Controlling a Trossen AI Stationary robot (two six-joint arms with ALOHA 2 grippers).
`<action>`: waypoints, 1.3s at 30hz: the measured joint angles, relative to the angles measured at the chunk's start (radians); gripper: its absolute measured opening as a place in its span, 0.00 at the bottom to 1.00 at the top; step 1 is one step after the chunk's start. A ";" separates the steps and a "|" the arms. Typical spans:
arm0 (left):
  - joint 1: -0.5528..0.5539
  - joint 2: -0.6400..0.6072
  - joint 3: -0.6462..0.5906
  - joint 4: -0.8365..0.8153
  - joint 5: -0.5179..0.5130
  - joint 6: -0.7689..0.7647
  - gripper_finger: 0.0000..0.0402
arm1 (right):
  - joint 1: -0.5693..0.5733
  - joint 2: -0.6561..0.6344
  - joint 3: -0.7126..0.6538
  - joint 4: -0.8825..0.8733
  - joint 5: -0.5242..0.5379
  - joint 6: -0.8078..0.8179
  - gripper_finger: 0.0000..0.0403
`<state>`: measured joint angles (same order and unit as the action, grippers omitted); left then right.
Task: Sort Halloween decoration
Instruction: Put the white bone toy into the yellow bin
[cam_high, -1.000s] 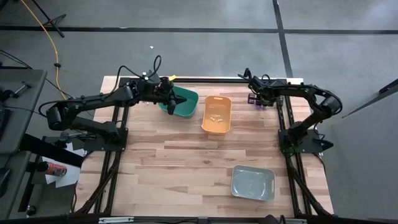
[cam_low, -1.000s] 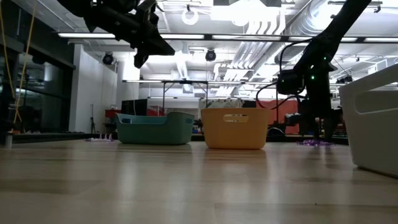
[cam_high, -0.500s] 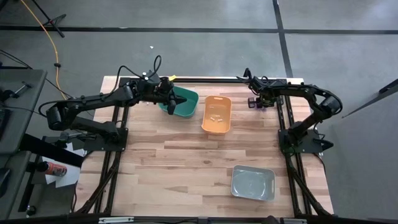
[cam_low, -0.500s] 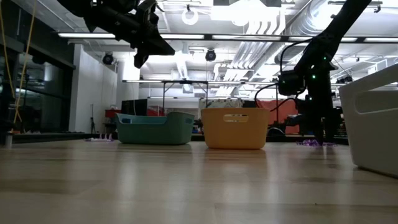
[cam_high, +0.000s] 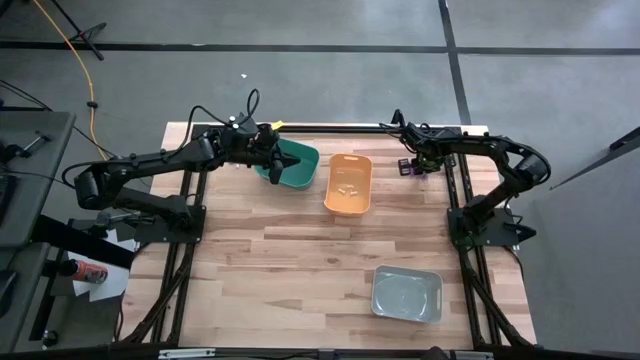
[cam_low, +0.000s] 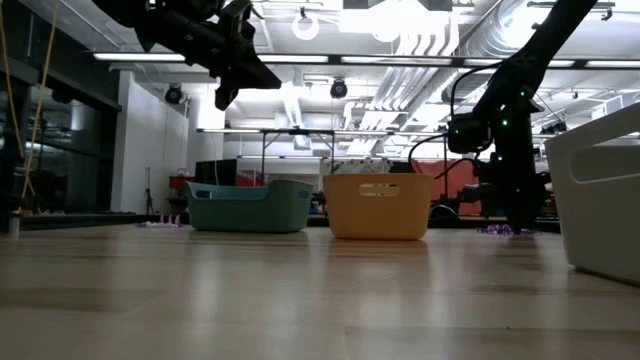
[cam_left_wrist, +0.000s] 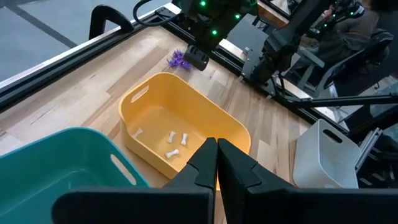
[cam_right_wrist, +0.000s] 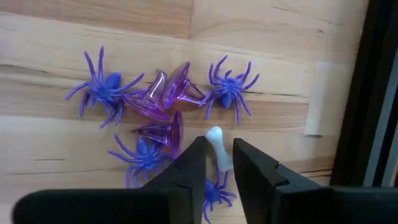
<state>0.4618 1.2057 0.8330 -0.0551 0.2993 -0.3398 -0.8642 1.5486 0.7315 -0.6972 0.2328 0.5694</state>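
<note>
A heap of purple spiders and purple trinkets (cam_right_wrist: 155, 112) lies on the table's far right part, with one white bone (cam_right_wrist: 216, 142) at its edge. My right gripper (cam_right_wrist: 219, 171) points down over the heap (cam_high: 408, 165), its fingers narrowly apart on either side of the bone. An orange bin (cam_high: 349, 185) holds several white bones (cam_left_wrist: 174, 144). A green bin (cam_high: 300, 170) stands to its left. My left gripper (cam_left_wrist: 216, 144) is shut on nothing and hangs high over the green bin's left rim (cam_high: 272, 162). My right gripper comes from above with one finger (cam_right_wrist: 194, 167) and the other finger (cam_right_wrist: 249, 167) close beside the white bone's end (cam_right_wrist: 222, 163). I cannot tell whether they touch it. The bone lies flat on the table.
A grey bin (cam_high: 406, 295) stands near the table's front right. A black rail (cam_high: 340, 128) runs along the far edge just behind the heap, and the right arm's base frame (cam_high: 480, 225) stands at the right edge. Bare wood lies in the middle and front left.
My right gripper has rolled a little about its own pointing line while staying over the purple heap. The left arm and the bins have kept still.
</note>
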 joint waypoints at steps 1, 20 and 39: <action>0.000 0.000 0.000 0.000 0.000 -0.001 0.00 | 0.000 0.000 0.000 0.000 -0.001 0.001 0.15; 0.011 0.000 0.000 0.000 0.009 -0.034 0.00 | 0.042 -0.045 -0.003 -0.033 0.001 -0.004 0.01; 0.017 0.000 0.000 0.000 0.003 -0.025 0.00 | 0.056 -0.514 -0.001 0.298 -0.295 -0.012 0.00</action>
<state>0.4786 1.2057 0.8330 -0.0551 0.3019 -0.3649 -0.8083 1.0341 0.7307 -0.3989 -0.0617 0.5571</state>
